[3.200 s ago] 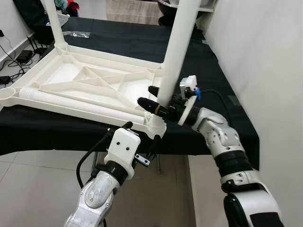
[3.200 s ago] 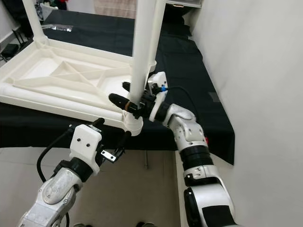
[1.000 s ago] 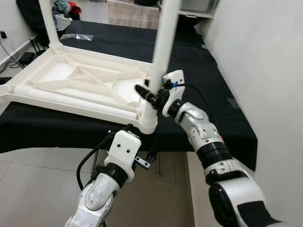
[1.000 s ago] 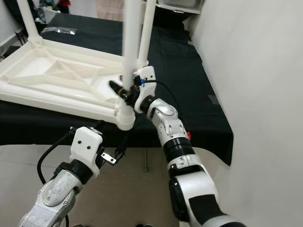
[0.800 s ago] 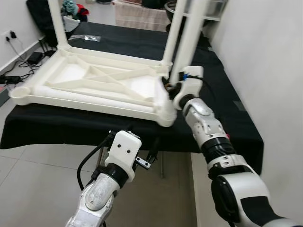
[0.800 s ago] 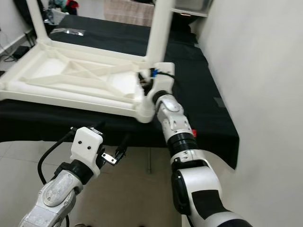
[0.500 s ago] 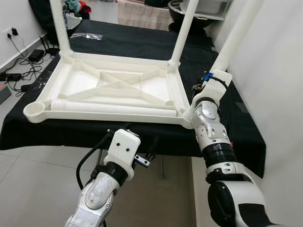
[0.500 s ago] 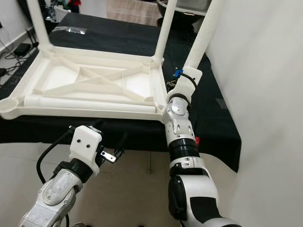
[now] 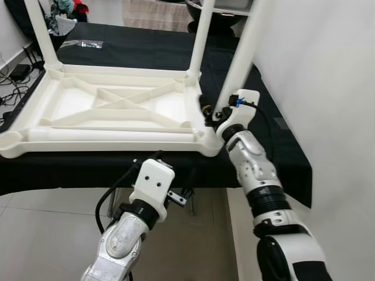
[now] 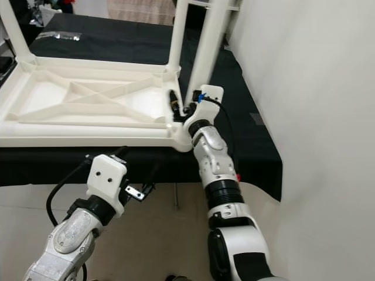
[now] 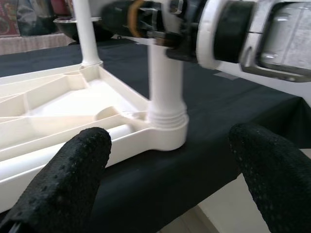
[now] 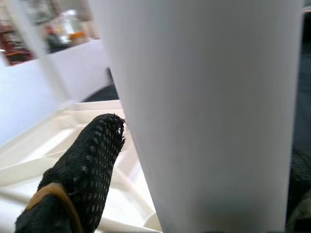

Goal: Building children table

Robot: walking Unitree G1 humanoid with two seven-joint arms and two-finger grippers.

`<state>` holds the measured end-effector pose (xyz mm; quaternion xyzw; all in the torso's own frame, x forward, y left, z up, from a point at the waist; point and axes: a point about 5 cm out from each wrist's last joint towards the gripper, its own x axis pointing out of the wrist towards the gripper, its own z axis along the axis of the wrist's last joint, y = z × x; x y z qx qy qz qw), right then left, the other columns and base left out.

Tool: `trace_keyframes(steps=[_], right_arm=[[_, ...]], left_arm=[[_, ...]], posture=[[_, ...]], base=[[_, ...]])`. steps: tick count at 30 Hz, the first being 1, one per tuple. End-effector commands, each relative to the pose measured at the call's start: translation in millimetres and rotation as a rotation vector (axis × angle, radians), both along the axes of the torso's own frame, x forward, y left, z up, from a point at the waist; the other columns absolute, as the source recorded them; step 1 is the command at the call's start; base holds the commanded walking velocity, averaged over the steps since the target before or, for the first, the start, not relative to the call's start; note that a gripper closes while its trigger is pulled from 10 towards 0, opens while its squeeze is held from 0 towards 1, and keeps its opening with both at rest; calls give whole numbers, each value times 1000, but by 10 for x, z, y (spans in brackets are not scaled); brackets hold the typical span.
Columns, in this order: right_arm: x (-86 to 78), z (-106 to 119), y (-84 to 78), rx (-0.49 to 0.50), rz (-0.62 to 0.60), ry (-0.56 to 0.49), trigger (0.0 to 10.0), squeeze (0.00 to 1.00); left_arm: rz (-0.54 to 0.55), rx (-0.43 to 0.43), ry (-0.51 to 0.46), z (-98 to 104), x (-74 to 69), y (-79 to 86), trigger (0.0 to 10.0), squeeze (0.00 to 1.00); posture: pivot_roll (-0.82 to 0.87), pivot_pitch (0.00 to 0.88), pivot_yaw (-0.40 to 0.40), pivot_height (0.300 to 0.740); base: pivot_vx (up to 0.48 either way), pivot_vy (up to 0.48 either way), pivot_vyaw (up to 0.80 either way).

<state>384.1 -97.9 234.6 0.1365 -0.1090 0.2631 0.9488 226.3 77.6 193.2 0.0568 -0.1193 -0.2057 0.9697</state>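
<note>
**We had an open gripper round a leg in the corner socket of the upturned children's table**

The white tabletop (image 9: 111, 111) lay underside-up across the frame's middle on the black-draped bench (image 9: 275, 152), we judged so its sockets faced up. Our right gripper (image 9: 212, 114), right of centre, was open round the near-right leg (image 9: 243, 55), seated in its socket. Our left gripper (image 11: 170, 160) hung spread apart at lower centre, below the bench edge. We counted three upright legs and one loose leg (image 9: 111, 134) lying in the tabletop.
</note>
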Motion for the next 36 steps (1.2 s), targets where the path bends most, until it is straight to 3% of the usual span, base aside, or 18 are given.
trace_keyframes(steps=[1, 3, 6, 10, 11, 12, 15, 18, 19, 22, 24, 25, 26, 28, 30, 32, 33, 36], right_arm=[[-141, 123, 98, -16, 323, -67, 10000, 0], [-141, 123, 98, -16, 323, -67, 10000, 0], [-277, 178, 132, -110, 618, -132, 10000, 0], [-362, 113, 224, -198, 771, -146, 10000, 0], [-345, 81, 280, -223, 766, -147, 6235, 0], [-304, 69, 328, -225, 724, -141, 0, 0], [-257, 73, 371, -226, 655, -150, 0, 0], [-58, 84, 345, -200, 357, -90, 0, 0], [-58, 84, 345, -200, 357, -90, 0, 0], [56, 67, 252, -196, 163, -44, 0, 0], [176, 35, 44, -198, -95, 32, 0, 0], [176, 35, 44, -198, -95, 32, 0, 0], [251, -8, -176, -179, -323, 119, 0, 0], [269, -30, -258, -167, -402, 157, 0, 0], [263, -84, -518, -122, -671, 241, 0, 0], [263, -84, -518, -122, -671, 241, 0, 0], [218, -154, -668, -40, -870, 312, 0, 0], [190, -201, -685, 1, -959, 349, 0, 0]], left_arm=[[-6, -2, 10, -27, -13, -13, 10000, 0], [-6, -2, 10, -27, -13, -13, 10000, 0], [-13, -3, 12, -28, -24, -24, 10000, 0], [-14, -5, 13, -24, -31, -27, 10000, 0], [-13, -5, 13, -23, -34, -27, 10000, 0], [-11, -3, 13, -22, -36, -26, 10000, 0], [-10, -2, 13, -23, -38, -23, 10000, 0], [-5, -1, 13, -23, -38, -15, 10000, 0], [-5, -1, 13, -23, -38, -15, 10000, 0], [-4, 0, 13, -25, -38, -14, 10000, 0], [-5, 1, 12, -29, -38, -14, 10000, 0], [-5, 1, 12, -29, -38, -14, 10000, 0], [-4, 1, 12, -31, -36, -15, 10000, 0], [-4, 0, 12, -33, -35, -16, 10000, 0], [-5, 0, 10, -30, -33, -26, 10000, 0], [-5, 0, 10, -30, -33, -26, 10000, 0], [-5, 0, 8, -27, -29, -30, 10000, 0], [-3, 0, 7, -25, -26, -29, 10000, 0]], posture=[[113, 149, -143, 740], [113, 149, -143, 740], [115, 150, -143, 740], [119, 153, -145, 740], [122, 153, -146, 740], [123, 154, -148, 740], [123, 155, -147, 740], [122, 154, -147, 740], [122, 154, -147, 740], [120, 152, -146, 740], [116, 148, -145, 740], [116, 148, -145, 740], [114, 145, -144, 740], [114, 145, -144, 740], [116, 145, -145, 740], [116, 145, -145, 740], [118, 143, -145, 740], [118, 143, -145, 740]], base=[[0, 0, 0], [0, 0, 0], [0, 0, 0], [0, 0, 0], [0, 0, 0], [0, 0, 0], [0, 0, 0], [0, 0, 0], [0, 0, 0], [0, 0, 0], [0, 0, 0], [0, 0, 0], [0, 0, 0], [0, 0, 0], [0, 0, 0], [0, 0, 0], [0, 0, 0], [0, 0, 0]])
